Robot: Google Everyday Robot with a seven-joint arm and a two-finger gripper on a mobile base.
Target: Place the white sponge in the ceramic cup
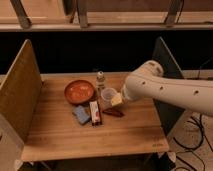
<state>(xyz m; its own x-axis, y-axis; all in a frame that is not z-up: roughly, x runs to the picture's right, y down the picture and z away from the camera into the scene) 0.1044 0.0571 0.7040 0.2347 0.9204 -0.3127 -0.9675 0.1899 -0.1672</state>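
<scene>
Sponge [81,114]: we see it lying flat on the table [130,131], lower left of the frame's centre. It sits just below the red bowl [79,91] and just beside the narrow packet [95,112]. Nothing holds it, so we judge it is not yet picked up.
Cup [107,93]: it stands upright at the centre of the frame with its mouth up and uncovered. The bowl is to its left and a small bottle [100,79] just above it.
Gripper [118,98]: it is at the arm's tip, right of centre, just beside the cup's right side and well apart from the sponge.
Grip: we cannot tell whether it is released or clenched, because the wrist hides it.
Arm [165,92]: it enters from the right edge. The thick white forearm slopes down and left over the table, and the wrist is well above the wood.
Why so: we judge the sponge's flat top invites a grasp from above, though the packet crowds its right edge.
Next: we think the gripper must travel to the lower left, over the packet.
</scene>
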